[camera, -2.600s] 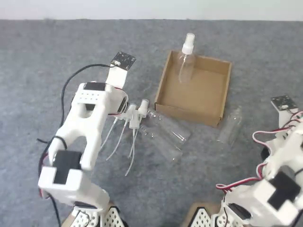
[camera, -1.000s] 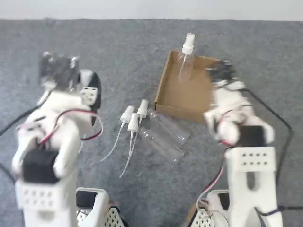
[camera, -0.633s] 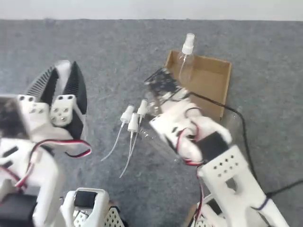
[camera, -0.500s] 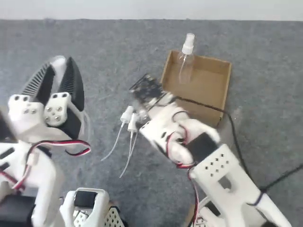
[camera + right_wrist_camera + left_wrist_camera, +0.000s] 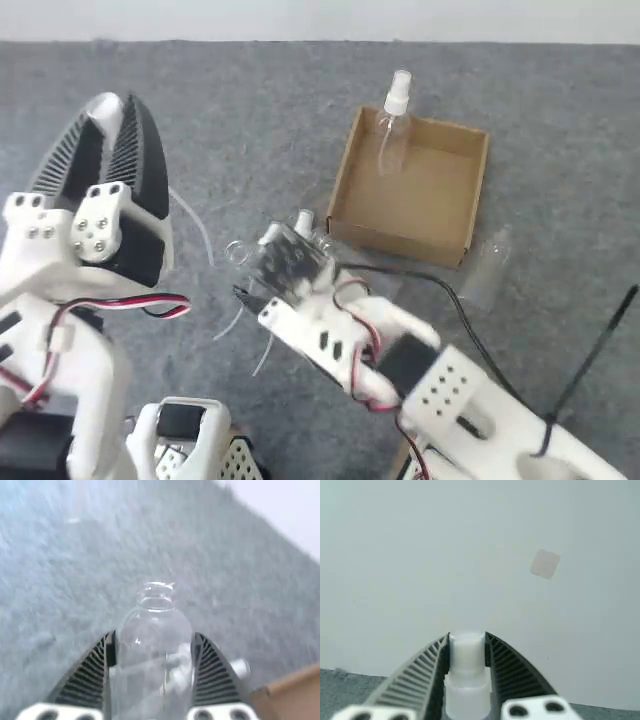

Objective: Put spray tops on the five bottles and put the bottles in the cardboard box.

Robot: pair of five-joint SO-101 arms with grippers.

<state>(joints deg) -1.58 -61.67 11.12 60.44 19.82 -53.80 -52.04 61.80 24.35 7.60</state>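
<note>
My left gripper is raised high at the left, shut on a white spray top; the top's thin tube trails down from it. My right gripper is at mid-table, shut on a clear uncapped bottle whose open mouth points left towards the tube's end. The cardboard box lies behind at the right, with one capped bottle leaning at its far-left corner. Two more spray tops and part of a clear bottle lie by the right arm.
Another uncapped bottle lies on the grey carpet just right of the box. The right arm's black cable loops in front of the box. A corner of the box shows past the held bottle in the right wrist view.
The right arm swung from the right side past the box to mid-table and now holds a bottle. The left arm lifted away from the spray tops, carrying one.
</note>
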